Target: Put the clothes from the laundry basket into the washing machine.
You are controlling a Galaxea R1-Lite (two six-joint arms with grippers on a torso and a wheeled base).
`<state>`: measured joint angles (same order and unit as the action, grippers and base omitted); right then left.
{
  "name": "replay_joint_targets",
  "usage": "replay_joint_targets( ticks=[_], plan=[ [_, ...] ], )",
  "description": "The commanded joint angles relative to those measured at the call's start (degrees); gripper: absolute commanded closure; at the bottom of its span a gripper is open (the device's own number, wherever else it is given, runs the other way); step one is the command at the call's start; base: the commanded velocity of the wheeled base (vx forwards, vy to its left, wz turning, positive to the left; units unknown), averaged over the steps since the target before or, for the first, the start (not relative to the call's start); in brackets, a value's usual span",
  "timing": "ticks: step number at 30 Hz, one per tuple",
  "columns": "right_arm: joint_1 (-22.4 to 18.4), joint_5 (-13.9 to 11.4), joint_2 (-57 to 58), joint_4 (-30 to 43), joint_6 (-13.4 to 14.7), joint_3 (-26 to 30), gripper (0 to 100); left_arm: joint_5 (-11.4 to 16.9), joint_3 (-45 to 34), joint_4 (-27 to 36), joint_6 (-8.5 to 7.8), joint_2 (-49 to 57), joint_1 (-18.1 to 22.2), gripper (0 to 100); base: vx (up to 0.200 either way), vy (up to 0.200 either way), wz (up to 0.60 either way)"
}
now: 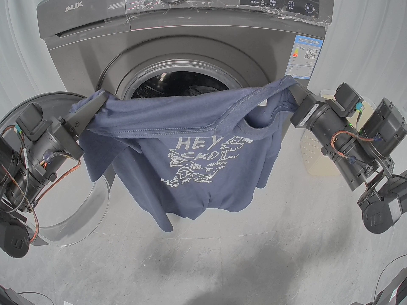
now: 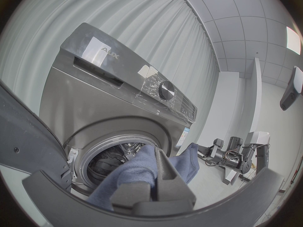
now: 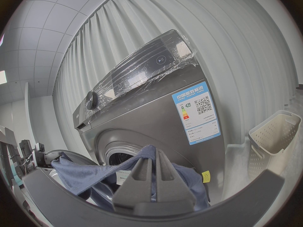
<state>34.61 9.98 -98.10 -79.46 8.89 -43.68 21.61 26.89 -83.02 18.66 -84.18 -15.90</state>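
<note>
- The navy T-shirt (image 1: 199, 162) hangs spread wide in the air, just in front of the round opening (image 1: 169, 84) of the washing machine (image 1: 182, 43). Its white print faces the near side and its hem dangles above the floor (image 1: 263, 250).
- The left pincer (image 1: 92, 106) is clenched on the shirt's left shoulder edge.
- The right pincer (image 1: 296, 90) is clenched on the right shoulder edge, so the top edge stretches between the two.
- The grey machine stands at the far centre, and its drum looks dark behind the cloth.
- Its door (image 1: 74, 217) stands open, swung out to the left, under the left arm.
- A cream laundry basket (image 1: 313, 159) with perforated walls stands on the floor, right of the machine and behind the right arm.
- A pale curtain (image 1: 373, 30) hangs behind everything.
</note>
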Motion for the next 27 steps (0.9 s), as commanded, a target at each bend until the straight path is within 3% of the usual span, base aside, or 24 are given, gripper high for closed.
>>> replay_joint_targets(
  ticks=[1, 16, 27],
  plan=[
    [-0.1, 0.0, 0.0, 0.0, 0.0, -0.1, 100, 0.0, 0.5, 0.0, 0.06, 0.4, 0.0, 100, 0.000, 0.000, 0.00],
    [-0.4, 0.0, 0.7, 0.4, 0.0, 0.1, 100, -0.1, 1.1, 0.1, 0.06, 0.5, -0.3, 100, 0.000, 0.000, 0.00],
    [2.7, -0.3, -2.4, 0.0, 0.1, 4.2, 100, 0.0, -1.7, 0.6, -0.29, -2.0, -7.9, 100, 0.000, 0.000, 0.00]
  ],
)
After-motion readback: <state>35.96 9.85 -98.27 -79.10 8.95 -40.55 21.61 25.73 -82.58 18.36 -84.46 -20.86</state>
